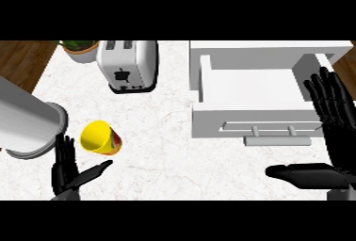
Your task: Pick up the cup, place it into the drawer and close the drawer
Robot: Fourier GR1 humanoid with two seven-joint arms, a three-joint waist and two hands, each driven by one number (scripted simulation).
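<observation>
On the white counter [163, 153], your cup [99, 137] sat just far and right of your left hand [68, 168], fingers spread, holding nothing, the nearer of your 2. The drawer [236, 115] stood open, far right.

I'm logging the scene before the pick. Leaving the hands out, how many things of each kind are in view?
Cup: 1
Toaster: 1
Potted plant: 1
Open drawer: 1
Grey cylinder: 1
Total: 5
</observation>
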